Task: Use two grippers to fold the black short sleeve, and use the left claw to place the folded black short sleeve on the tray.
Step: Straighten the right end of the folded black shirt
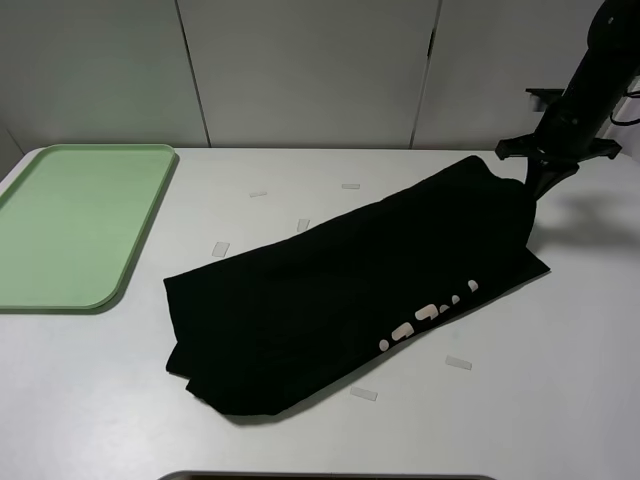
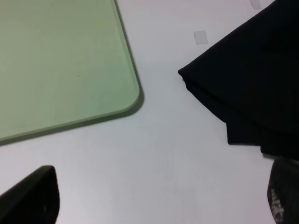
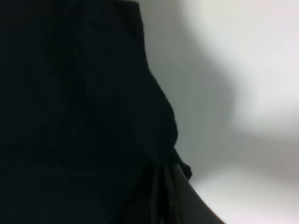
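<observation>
Black short sleeve (image 1: 340,290): soft matte cloth, folded, lying diagonally mid-table, apart from the tray (image 1: 60,220); its pale block lettering (image 1: 430,320) is unreadable. Tray: pale green plastic, rounded corners, low rim, on a white table (image 1: 560,400) with clear tape strips (image 1: 458,363) before a pale panelled wall (image 1: 300,70). Right gripper (image 1: 527,190) pinches the cloth's far corner; left gripper (image 2: 156,198) spread, empty.

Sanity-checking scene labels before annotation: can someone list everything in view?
tray: one, pale green, left end of the table
black short sleeve: one, black with pale lettering, mid-table, far right corner lifted
small strips: six visible, translucent white, scattered on the table around the garment
table: one, white
left hand: one, black, open, above bare table between tray and garment
right hand: one, black, shut on the garment's lifted corner
</observation>
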You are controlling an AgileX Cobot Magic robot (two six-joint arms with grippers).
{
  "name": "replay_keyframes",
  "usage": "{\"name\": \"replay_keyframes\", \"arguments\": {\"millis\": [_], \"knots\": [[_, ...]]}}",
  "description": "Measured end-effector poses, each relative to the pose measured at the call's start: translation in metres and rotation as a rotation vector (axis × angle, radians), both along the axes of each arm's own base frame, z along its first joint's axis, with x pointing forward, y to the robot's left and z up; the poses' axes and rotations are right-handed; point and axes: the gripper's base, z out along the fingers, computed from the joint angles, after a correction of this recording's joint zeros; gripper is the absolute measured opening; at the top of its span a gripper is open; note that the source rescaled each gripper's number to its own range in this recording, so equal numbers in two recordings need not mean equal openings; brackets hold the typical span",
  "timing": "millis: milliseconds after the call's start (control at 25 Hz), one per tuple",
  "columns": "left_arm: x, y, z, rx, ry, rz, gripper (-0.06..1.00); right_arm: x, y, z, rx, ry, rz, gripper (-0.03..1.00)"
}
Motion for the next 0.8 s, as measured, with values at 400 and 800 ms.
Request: {"name": "replay_keyframes", "arguments": {"millis": [400,800], "knots": [[0.0,0.0,0.0,0.0,0.0,0.0,0.88,-0.01,-0.002,0.003,-0.021,0.088,-0.187,0.0],[0.0,0.0,0.0,0.0,0.0,0.0,0.88,-0.034,-0.008,-0.024,-0.036,0.214,-0.204,0.0]]}}
